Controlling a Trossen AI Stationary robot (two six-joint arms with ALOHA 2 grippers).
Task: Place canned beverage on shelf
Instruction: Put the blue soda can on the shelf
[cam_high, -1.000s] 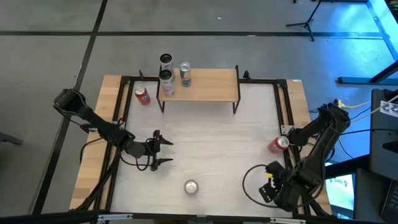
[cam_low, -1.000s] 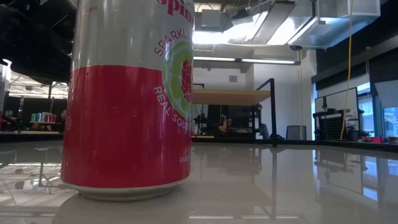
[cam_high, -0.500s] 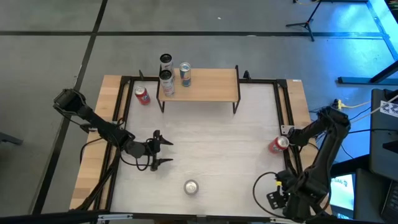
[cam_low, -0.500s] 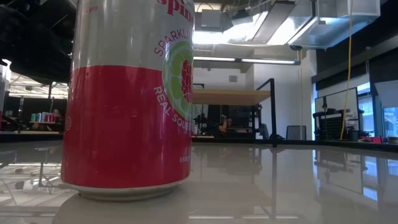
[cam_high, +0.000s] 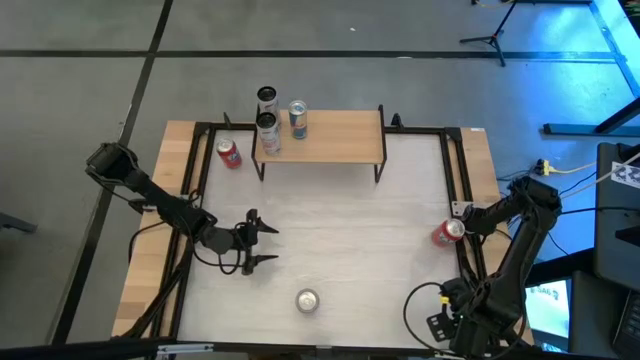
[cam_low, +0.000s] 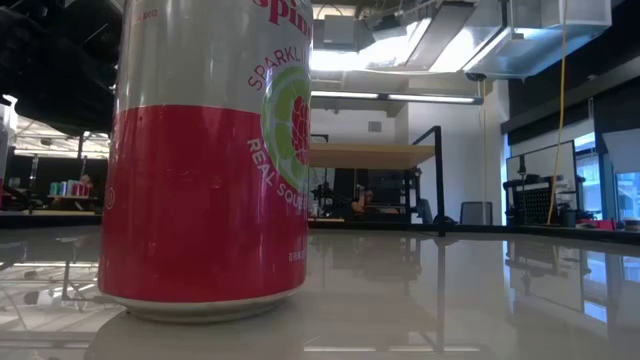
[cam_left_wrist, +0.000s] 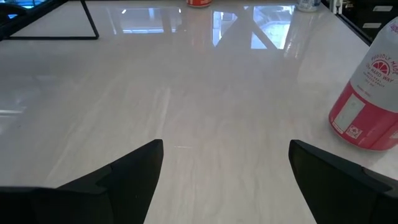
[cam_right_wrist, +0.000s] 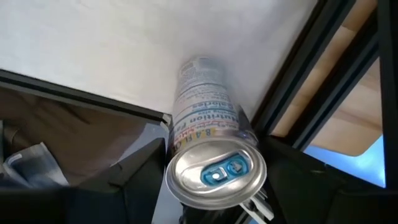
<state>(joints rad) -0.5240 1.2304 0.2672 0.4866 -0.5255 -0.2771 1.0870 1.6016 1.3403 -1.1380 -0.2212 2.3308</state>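
Note:
The shelf (cam_high: 322, 137), a light-wood board on black legs, stands at the table's far side and bears three upright cans (cam_high: 267, 131) (cam_high: 298, 118). One of them stands at the shelf's back left corner. A red can (cam_high: 229, 153) lies on the table left of it. A red-and-white can (cam_high: 307, 300) stands near the front edge, and it shows large in the low view (cam_low: 205, 150). My right gripper (cam_high: 452, 231) is part open above a can (cam_high: 444, 235) near the table's near right corner. My left gripper (cam_high: 268, 244) is open and empty at left centre. A red can stands at the table's right edge, away from my right gripper. The fingers come from the table's right and point down at the can below them. The can's silver top (cam_right_wrist: 216, 174) faces back toward the wrist. I cannot tell whether it is clear of the table.
A black frame rail (cam_high: 458, 190) runs along the table's right edge beside the red can. The near can (cam_left_wrist: 370, 99) stands off to one side ahead of my left gripper's fingers (cam_left_wrist: 124, 180). Bare tabletop (cam_high: 350, 220) lies between the shelf and the front edge.
My right arm's elbow has swung toward the table's near right corner, while its gripper has moved the same way, away from the red can. My left arm has kept still.

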